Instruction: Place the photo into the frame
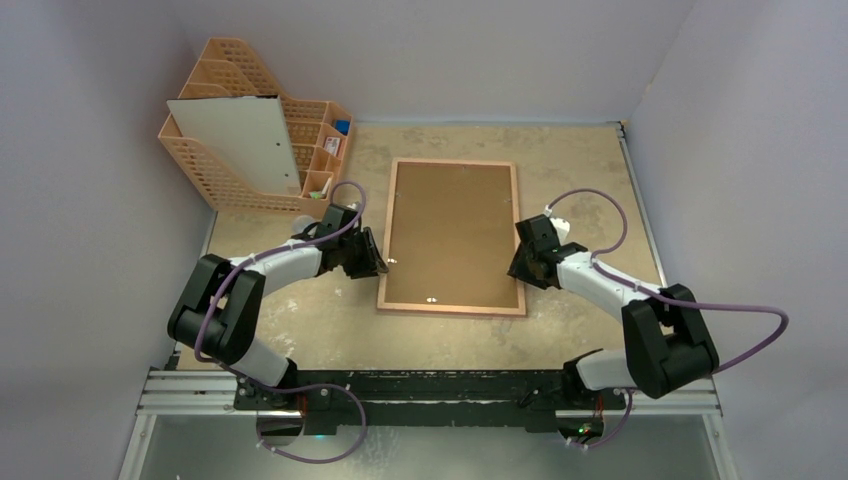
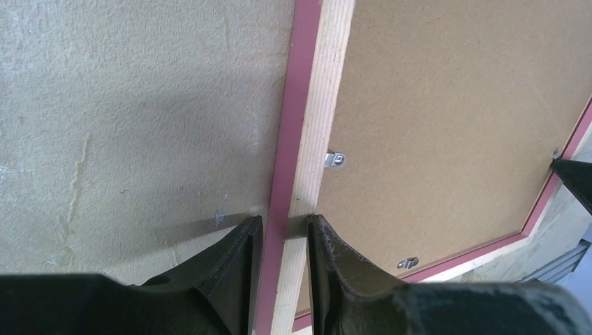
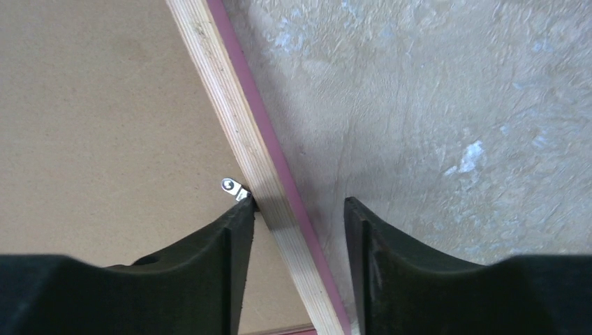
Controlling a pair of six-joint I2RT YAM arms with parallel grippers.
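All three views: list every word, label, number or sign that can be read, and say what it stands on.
None can be read.
The backing board and the frame bear no print.
The small coloured items in the orange mesh rack may carry labels, but they are too small to read.

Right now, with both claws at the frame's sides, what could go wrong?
1. The left claw pinches only the thin rail of the frame; lifting there could twist it.
2. The right claw is open astride the opposite rail, one finger against a metal clip; closing might bend it or slip.
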